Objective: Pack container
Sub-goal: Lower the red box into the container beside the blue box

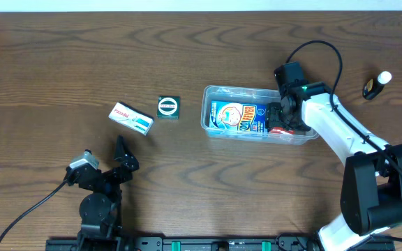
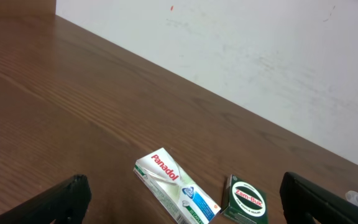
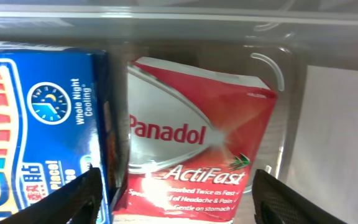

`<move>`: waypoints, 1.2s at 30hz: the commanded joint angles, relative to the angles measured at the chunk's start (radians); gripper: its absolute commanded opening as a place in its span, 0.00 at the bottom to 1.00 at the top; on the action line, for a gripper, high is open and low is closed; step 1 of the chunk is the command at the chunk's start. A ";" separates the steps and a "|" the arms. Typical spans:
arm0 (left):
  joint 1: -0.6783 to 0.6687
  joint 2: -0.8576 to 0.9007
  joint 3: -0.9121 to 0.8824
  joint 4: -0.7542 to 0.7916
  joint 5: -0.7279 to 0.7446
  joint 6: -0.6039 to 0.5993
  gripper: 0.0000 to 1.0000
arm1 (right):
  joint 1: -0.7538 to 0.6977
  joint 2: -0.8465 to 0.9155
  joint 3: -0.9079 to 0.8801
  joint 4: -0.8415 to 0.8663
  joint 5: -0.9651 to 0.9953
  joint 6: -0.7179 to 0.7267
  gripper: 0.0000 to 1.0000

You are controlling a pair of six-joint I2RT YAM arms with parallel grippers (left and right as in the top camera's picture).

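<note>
A dark brown table (image 1: 61, 56) with strong wood grain fills the overhead view, its surface matte with a soft sheen. In the left wrist view a plain white wall (image 2: 260, 62) meets the table's far edge and carries a few faint marks.

The container (image 1: 239, 88) lies right of centre in the overhead view, long side running left to right. Inside it a blue carton (image 1: 237, 117) takes up the left part. A red Panadol ActiFast box (image 3: 191, 162) lies in the right end, just beside the carton. The right gripper (image 1: 281, 118) hangs over that right end, its jaws spread apart with the red box between them. From the wrist view neither finger seems to touch it.

Left of the container, on bare wood, a small green Zam-Buk box (image 1: 168, 107) lies near a white Panadol box (image 1: 132, 118), the two apart. The left gripper (image 1: 125, 157) is at lower left, jaws wide apart and holding nothing, pointed toward those two boxes.

At upper right a small black-and-white object (image 1: 377, 84) lies alone, possibly a small bottle, though it is too small to tell.
</note>
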 commanded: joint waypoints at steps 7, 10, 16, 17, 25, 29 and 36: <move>0.007 -0.006 -0.029 -0.010 -0.012 0.014 0.98 | -0.054 0.006 0.002 0.001 0.042 0.106 0.29; 0.007 -0.006 -0.029 -0.010 -0.013 0.014 0.98 | -0.060 0.006 0.002 -0.002 0.042 0.106 0.14; 0.007 -0.006 -0.029 -0.010 -0.012 0.014 0.98 | -0.070 0.006 0.002 -0.011 0.047 0.102 0.01; 0.007 -0.006 -0.029 -0.010 -0.012 0.014 0.98 | -0.072 0.006 0.002 -0.019 0.056 0.102 0.01; 0.007 -0.006 -0.029 -0.010 -0.012 0.014 0.98 | -0.122 0.006 0.002 -0.085 0.109 0.102 0.01; 0.007 -0.006 -0.029 -0.010 -0.012 0.014 0.98 | -0.146 0.006 0.000 -0.097 0.109 0.102 0.01; 0.007 -0.006 -0.029 -0.010 -0.012 0.014 0.98 | -0.156 0.007 -0.002 -0.084 0.093 0.102 0.01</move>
